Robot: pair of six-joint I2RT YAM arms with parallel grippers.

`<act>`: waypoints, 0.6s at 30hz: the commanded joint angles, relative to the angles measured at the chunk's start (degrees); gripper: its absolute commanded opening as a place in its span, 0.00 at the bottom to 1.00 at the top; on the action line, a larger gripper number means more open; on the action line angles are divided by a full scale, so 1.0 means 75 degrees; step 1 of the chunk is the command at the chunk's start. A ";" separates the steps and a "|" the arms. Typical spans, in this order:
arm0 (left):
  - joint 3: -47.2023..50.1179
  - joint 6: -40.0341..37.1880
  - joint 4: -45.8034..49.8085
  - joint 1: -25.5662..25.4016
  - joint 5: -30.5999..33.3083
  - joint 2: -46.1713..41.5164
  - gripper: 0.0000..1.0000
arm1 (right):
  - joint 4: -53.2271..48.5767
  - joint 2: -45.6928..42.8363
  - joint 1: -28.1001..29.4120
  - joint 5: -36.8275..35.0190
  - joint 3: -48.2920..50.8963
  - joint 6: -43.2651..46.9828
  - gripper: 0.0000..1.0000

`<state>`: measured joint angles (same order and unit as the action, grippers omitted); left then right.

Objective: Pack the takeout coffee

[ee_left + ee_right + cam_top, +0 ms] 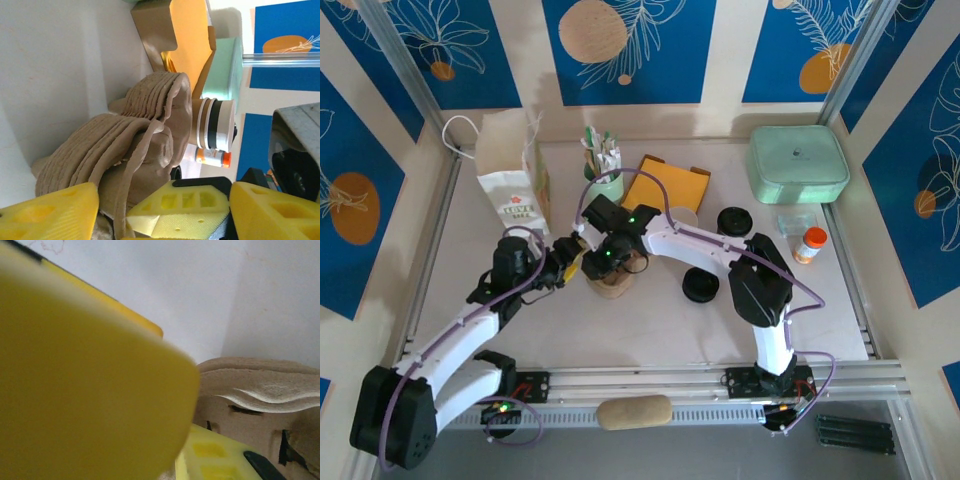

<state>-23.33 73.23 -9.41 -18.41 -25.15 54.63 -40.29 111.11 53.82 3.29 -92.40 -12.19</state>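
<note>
- Far left, the white paper bag (512,178) stands at the back of the table, well apart from the action.
- Just right of it, the left gripper (567,268) is above the table at the left side of the stack of pulp cup carriers (612,282). Its yellow fingers (50,212) stand partly open with the stack's edge between them, and nothing looks clamped.
- Centre, the right gripper (612,258) comes in over the top of the same stack. One finger looks pressed against a carrier wall, but I cannot tell whether it is pinching it.
- Risk here: the carriers nest tightly, so a pull could lift several at once or tear the soft pulp if the left side bites the wrong layer.
- Second risk: both sets of fingers crowd one small spot, so any sideways correction could knock them together.
- Further right, the takeout coffee cup (216,125) stands upright and open-topped just beyond the stack, with no lid on.
- A tugged carrier or a swinging right arm could tip it, because it is light and close.
- Right again, two black lids (700,286) lie loose on the table, apart from the cup. A dragged carrier could sweep the nearer one away.
</note>
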 commanded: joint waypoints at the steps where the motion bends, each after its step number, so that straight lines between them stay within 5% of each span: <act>1: 0.0188 0.0354 -0.0758 -0.0018 0.0000 0.0060 0.66 | 0.0037 -0.0409 0.0008 0.0579 0.0143 0.0031 0.20; 5: 0.0411 0.0502 -0.0929 -0.0016 0.0090 0.0081 0.57 | 0.0113 -0.0468 -0.0005 0.0601 0.0225 0.0019 0.20; 18: 0.0744 0.0821 -0.1616 -0.0020 0.0087 0.0391 0.51 | 0.0231 -0.0529 -0.0063 0.0701 0.0354 -0.0038 0.20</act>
<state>-18.04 79.09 -18.33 -18.41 -24.21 57.25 -38.52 108.77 53.74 6.70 -90.26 -12.21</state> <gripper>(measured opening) 0.510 0.200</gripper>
